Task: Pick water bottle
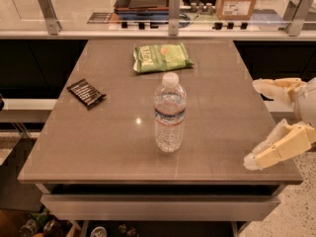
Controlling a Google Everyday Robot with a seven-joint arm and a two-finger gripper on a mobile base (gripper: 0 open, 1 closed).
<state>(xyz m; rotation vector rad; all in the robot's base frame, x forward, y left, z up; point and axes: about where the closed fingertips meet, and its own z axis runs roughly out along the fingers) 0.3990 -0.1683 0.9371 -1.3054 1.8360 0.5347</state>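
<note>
The water bottle [170,114] stands upright near the middle of the grey table [108,147]. It is clear and ribbed, with a white cap and a narrow blue, white and red label band. My gripper [256,125] comes in from the right edge of the view, over the table's right front corner. Its two cream fingers are spread wide apart, one upper [276,89] and one lower [276,151], and point left toward the bottle. Nothing is between them. The gripper is well to the right of the bottle and does not touch it.
A green snack bag [162,57] lies behind the bottle. A dark flat packet [86,93] lies at the table's left. A glass rail with metal posts [174,6] runs along the back edge. A cardboard box [238,0] stands beyond it.
</note>
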